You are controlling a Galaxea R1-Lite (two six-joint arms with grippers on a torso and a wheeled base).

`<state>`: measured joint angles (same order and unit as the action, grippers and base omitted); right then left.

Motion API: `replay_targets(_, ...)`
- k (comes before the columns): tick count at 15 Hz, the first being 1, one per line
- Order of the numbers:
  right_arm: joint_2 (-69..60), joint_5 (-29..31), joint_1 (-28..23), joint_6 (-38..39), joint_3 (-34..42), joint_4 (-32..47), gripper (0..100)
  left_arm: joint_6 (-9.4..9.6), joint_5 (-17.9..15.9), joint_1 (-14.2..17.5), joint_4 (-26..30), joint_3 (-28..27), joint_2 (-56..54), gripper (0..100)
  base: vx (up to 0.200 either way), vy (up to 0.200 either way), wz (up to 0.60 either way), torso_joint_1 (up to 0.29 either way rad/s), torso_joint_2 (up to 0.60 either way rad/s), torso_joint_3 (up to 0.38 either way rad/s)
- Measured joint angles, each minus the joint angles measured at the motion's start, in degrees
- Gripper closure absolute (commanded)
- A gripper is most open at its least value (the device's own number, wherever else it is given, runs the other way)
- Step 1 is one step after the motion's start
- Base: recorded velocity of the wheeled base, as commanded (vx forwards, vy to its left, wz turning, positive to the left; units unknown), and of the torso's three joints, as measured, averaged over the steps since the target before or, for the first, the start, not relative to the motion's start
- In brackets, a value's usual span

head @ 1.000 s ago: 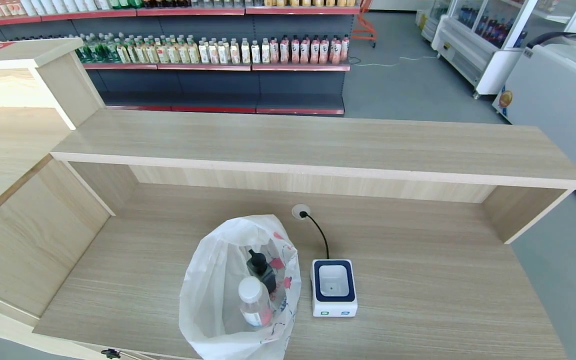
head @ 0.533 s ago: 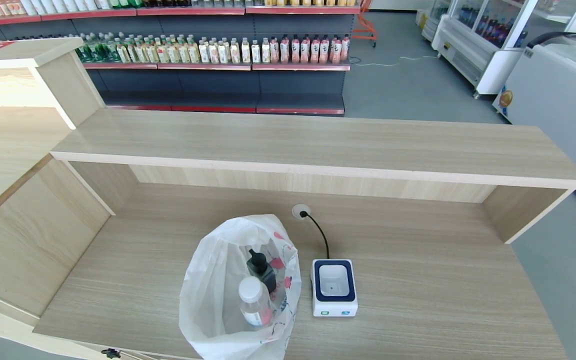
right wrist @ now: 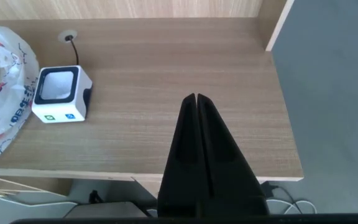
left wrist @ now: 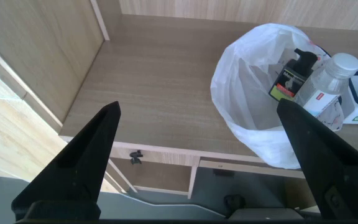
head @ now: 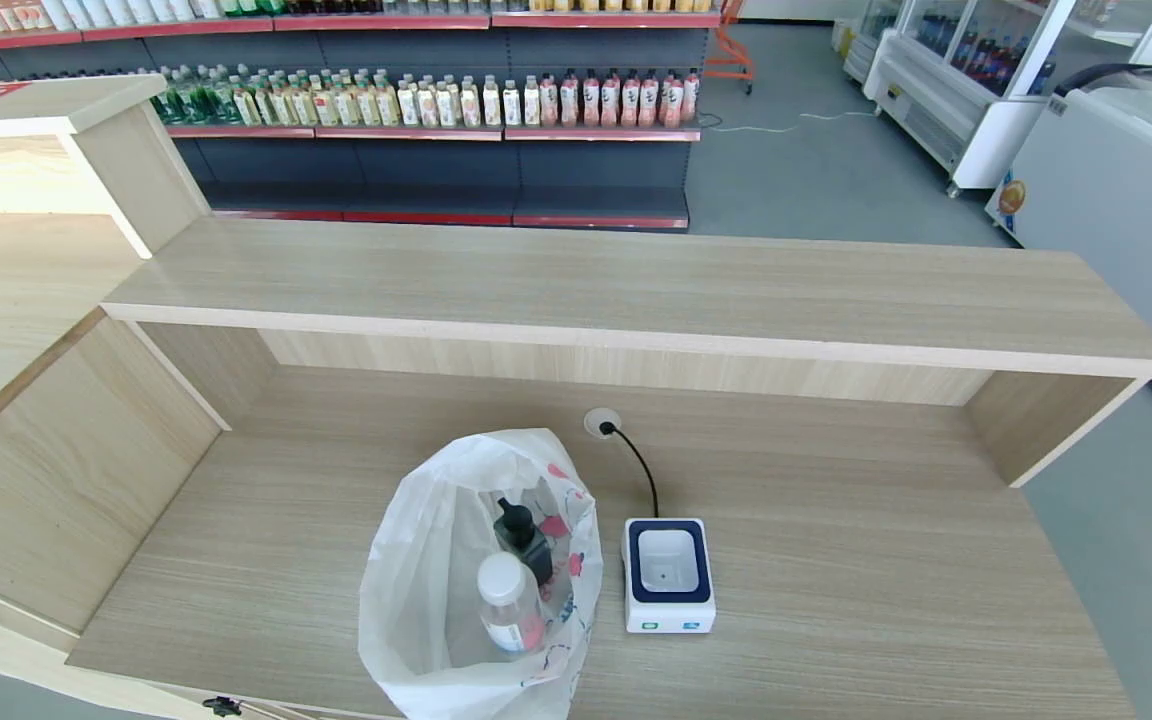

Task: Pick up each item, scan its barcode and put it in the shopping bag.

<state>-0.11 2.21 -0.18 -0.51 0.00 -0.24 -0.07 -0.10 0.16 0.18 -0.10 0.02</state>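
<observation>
Standing on the counter, the shopping bag is where you will find both items: 1 clear bottle with a white cap and 1 black pump bottle, touching each other inside it. The left gripper hangs above the counter's near edge with its jaws spread wide and nothing between them; the bag sits beyond them, closer to 1 finger than the other. The right gripper has its jaws pressed together on nothing, over the right part of the counter, well apart from the bag. Just beside the bag, on its right, you have 1 scanner, with 1 black cable running back to a hole in the counter. The bag's plastic veils the lower part of both bottles, and its bottom is cut off by the head view's edge.
</observation>
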Motion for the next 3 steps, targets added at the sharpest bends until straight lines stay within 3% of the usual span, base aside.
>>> replay_targets(3, 0.00, 0.00, 0.00, -0.09, 0.00, 0.02, 100, 0.00, 0.00, 0.00, 0.00, 0.00, 0.00, 0, 0.000, 0.000, 0.00, 0.000, 0.00, 0.000)
